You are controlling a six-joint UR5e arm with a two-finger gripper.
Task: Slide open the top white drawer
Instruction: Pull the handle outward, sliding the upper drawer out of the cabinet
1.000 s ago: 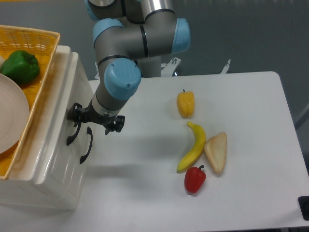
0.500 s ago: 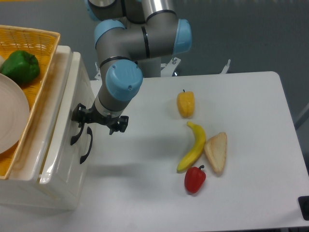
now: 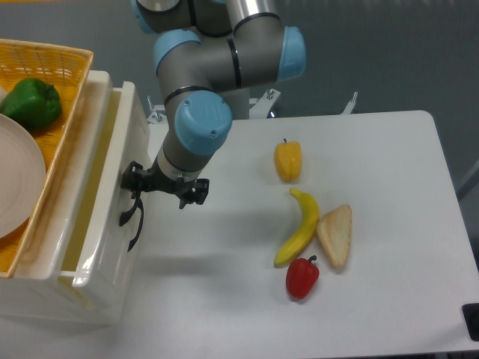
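At the left side of the table, against the drawer front:
Pincer: the pincer (image 3: 137, 193) reaches in from the right and is clenched on the black handle (image 3: 129, 215) of the top white drawer (image 3: 112, 194), its dark fingers (image 3: 135, 176) wrapped about the upper end of the bar
Arm: grey with light-blue joint caps, it comes down from the top edge and bends toward the drawer
Top white drawer: it stands at the table's left edge, pulled partly out to the right, with a gap showing along its inner side
Second handle: a further black handle (image 3: 137, 232) shows just below the grasped one
Basket: a yellow woven basket (image 3: 45, 56) sits on top of the cabinet, holding a green pepper (image 3: 31, 102) and a white plate (image 3: 16, 183)
Table: on the white table (image 3: 389, 187), well apart from the drawer, lie a yellow pepper (image 3: 288, 160), a banana (image 3: 299, 227), a slice of bread (image 3: 336, 235) touching the banana, and a red pepper (image 3: 302, 277) just below them
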